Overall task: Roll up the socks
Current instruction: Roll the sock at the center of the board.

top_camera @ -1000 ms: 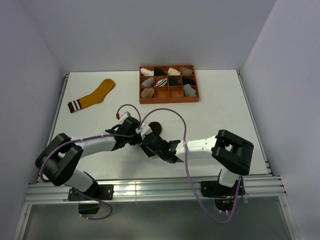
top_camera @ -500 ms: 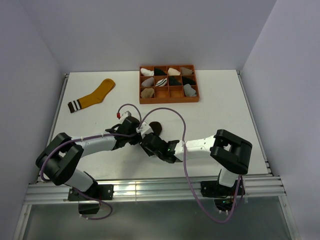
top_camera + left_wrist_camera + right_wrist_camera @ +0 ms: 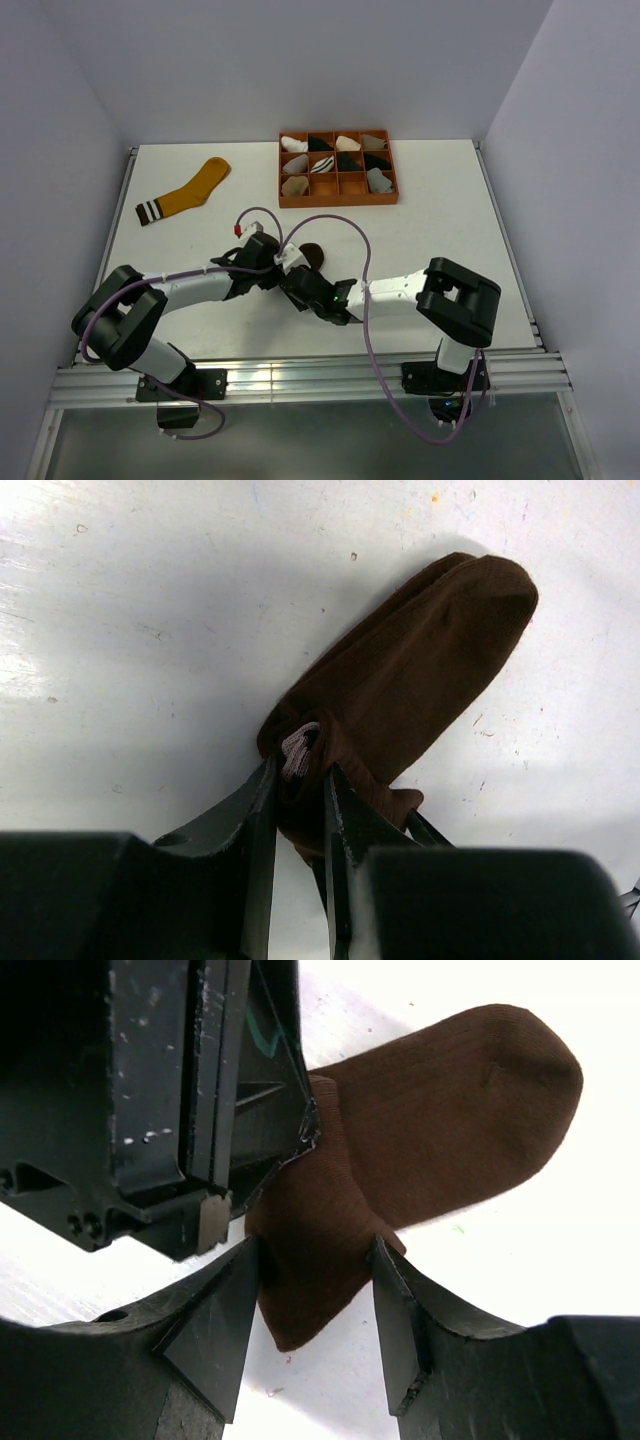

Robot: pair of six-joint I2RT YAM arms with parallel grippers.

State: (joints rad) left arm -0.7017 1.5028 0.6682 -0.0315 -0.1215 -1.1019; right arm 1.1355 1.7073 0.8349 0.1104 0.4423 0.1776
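Across the white counter (image 3: 450, 200) the biggest thing is the orange-brown tray (image 3: 338, 203), set against the far edge about midway along. It is divided into twelve compartments. Most hold one small sock bundle (image 3: 293, 143) each, in white, black, beige, grey or stripes, and two in the row nearest me look bare. Those bundles are not my job. Toward the far left corner the mustard sock (image 3: 190, 190) lies flat and unrolled, its striped cuff pointing at the left edge. I see no grey sock outside the tray in any view. Near the middle of the counter, closer to the near edge, both my wrists meet over the dark brown sock (image 3: 420, 670). Its toe rests flat on the surface and its other end is doubled over where I hold it. My left fingers (image 3: 258, 820) are clamped on that bunched end, with a scrap of pale label showing in the pinch. I judge this grip is there to anchor the fold so it cannot spring flat. My right fingers (image 3: 215, 1330) stand apart, one on each side of the fabric just beside the left pair, and they squeeze nothing. They seem placed to take over or tuck the fold. The roll looks barely begun.
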